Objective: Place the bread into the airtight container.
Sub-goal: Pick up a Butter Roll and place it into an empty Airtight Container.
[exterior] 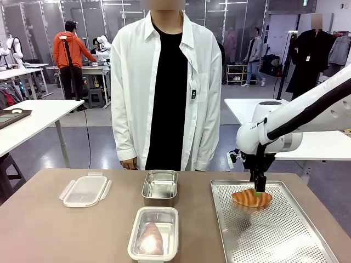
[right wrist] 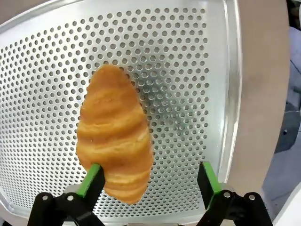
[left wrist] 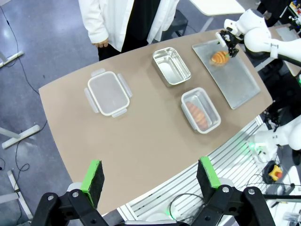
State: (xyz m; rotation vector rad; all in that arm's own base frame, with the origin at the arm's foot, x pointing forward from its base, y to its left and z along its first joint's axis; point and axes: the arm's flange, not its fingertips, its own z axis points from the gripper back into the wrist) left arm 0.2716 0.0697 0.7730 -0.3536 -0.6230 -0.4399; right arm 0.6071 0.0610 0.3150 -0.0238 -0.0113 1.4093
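Front view: the right gripper (exterior: pixel 259 190) hangs directly over the bread (exterior: pixel 251 198), a croissant lying at the far end of the perforated tray (exterior: pixel 274 235). The metal airtight container (exterior: pixel 133 241) stands left of the tray near the table's far edge, uncovered and empty. Its lid (exterior: pixel 85 190) lies well apart to the left. Left wrist view: the left gripper (left wrist: pixel 150 174) is held high above the table, jaws wide apart and empty. Right wrist view: the right gripper's jaws stand fully apart with nothing clamped. The croissant sits off-centre, apparently against one pad (right wrist: pixel 91 179), with a clear gap to the other. Recommended procedure: shift sideways until the croissant is centred, lower until the pads bracket its thick middle, and close gently to avoid crushing. Lift clear of the tray rim, then set the croissant in the empty metal container.
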